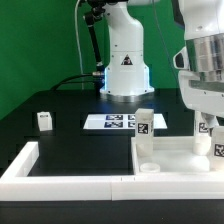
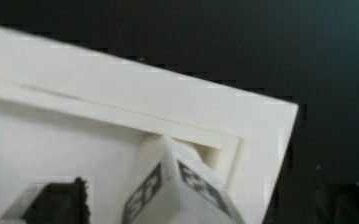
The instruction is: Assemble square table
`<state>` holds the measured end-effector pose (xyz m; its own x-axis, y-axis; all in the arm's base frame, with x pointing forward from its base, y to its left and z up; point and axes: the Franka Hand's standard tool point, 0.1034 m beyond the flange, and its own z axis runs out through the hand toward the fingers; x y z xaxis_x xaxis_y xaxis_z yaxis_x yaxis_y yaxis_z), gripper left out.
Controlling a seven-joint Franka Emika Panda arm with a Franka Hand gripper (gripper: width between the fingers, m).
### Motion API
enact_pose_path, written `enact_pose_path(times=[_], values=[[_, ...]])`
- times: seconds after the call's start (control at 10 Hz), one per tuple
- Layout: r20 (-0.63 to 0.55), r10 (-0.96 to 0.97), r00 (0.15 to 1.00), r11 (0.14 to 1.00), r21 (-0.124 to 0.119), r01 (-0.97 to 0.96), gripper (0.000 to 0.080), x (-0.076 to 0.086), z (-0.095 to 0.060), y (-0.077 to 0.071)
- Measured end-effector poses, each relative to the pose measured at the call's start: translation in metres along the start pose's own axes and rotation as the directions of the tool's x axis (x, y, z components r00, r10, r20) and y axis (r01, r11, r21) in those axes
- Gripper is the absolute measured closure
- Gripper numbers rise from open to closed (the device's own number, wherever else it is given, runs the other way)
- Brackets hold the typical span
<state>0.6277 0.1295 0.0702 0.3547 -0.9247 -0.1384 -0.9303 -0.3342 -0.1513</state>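
One leg looks to be the step in hand; the black worktop [image 1: 60, 140] carries the square panel [image 1: 175, 158], with the L-shaped border wall [image 1: 70, 172] running along the panel's near side; the marker board [image 1: 108, 122] lies just beyond the panel's far corner; the corner leg [image 2: 172, 185] stands upright inside the panel's raised rim; the loose leg [image 1: 44, 120] sits well apart from the panel, toward the exterior view's left; the end effector [image 1: 204, 108] hangs over the corner leg, released, its fingers [image 2: 60, 200] standing clear of it; best, I judge, to stay down at the leg, close on it again and turn it further in
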Motion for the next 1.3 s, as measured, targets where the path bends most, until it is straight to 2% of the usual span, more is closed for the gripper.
enact_pose_path(times=[0.1, 0.2, 0.3, 0.4, 0.6, 0.7, 0.8, 0.9, 1.0, 1.1, 1.3], values=[[0.0, -0.073, 0.997, 0.997, 0.0, 0.073, 0.0152, 0.0, 0.0, 0.0], [-0.002, -0.167, 0.986, 0.986, -0.014, 0.167, 0.0152, 0.002, -0.001, 0.001], [0.001, -0.385, 0.923, 0.92, -0.073, 0.384, 0.0151, 0.005, -0.006, 0.0], [-0.004, -0.501, 0.865, 0.862, -0.085, 0.499, 0.0151, 0.007, -0.011, -0.009], [-0.011, -0.481, 0.877, 0.874, -0.083, 0.478, 0.0151, 0.007, -0.01, -0.008], [-0.012, -0.478, 0.878, 0.876, -0.082, 0.476, 0.024, 0.007, -0.01, -0.008], [-0.015, -0.432, 0.902, 0.899, -0.084, 0.43, 0.024, 0.008, -0.009, -0.007], [-0.026, -0.343, 0.939, 0.936, -0.089, 0.34, 0.044, 0.013, -0.01, -0.004], [-0.034, -0.284, 0.958, 0.956, -0.089, 0.28, 0.0493, 0.016, -0.011, -0.003], [-0.038, -0.237, 0.971, 0.969, -0.087, 0.233, 0.0493, 0.016, -0.011, -0.003], [-0.064, -0.002, 0.998, 0.997, -0.08, -0.003, 0.0496, 0.019, -0.01, 0.0]])
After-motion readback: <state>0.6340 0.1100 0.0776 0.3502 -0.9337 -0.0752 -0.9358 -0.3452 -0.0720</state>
